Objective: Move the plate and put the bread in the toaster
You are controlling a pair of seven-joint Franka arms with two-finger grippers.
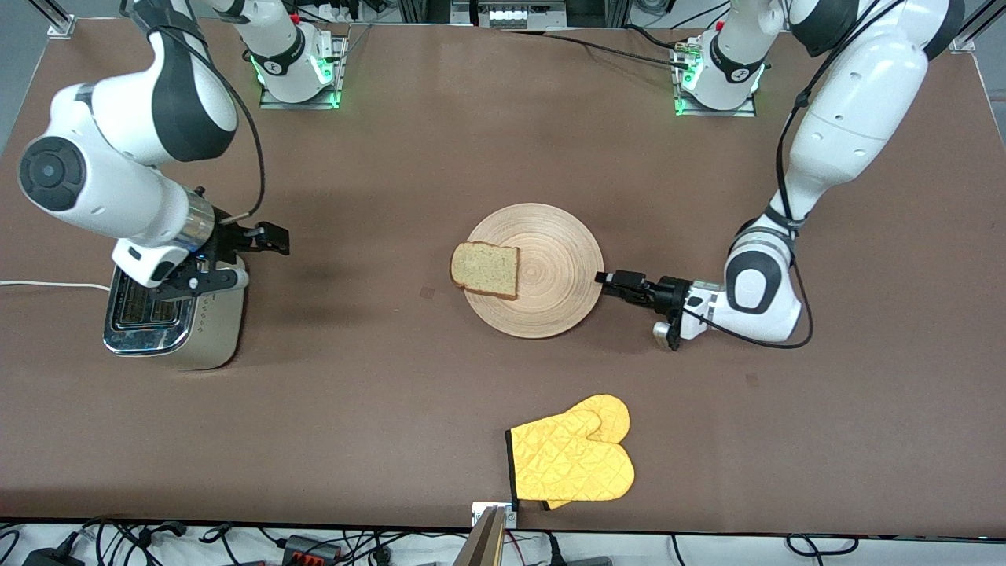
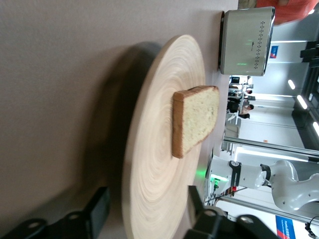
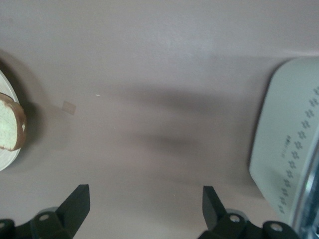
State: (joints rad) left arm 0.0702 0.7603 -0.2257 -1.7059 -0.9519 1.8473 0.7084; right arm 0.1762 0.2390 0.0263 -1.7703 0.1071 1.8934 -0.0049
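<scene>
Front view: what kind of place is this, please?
Probably a robotics lab staging a kitchen task: two arms bolted to a brown table, cables along its edge, and a toaster, plate and oven mitt.

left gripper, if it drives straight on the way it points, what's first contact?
The plate: the left gripper is open at its rim, jaws either side of the edge. Farther along that line lies the bread.

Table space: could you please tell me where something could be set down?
Bare tabletop lies between the toaster and the plate, and between plate and oven mitt. It is crowded at the plate's rim, where the open left pincer sits.
</scene>
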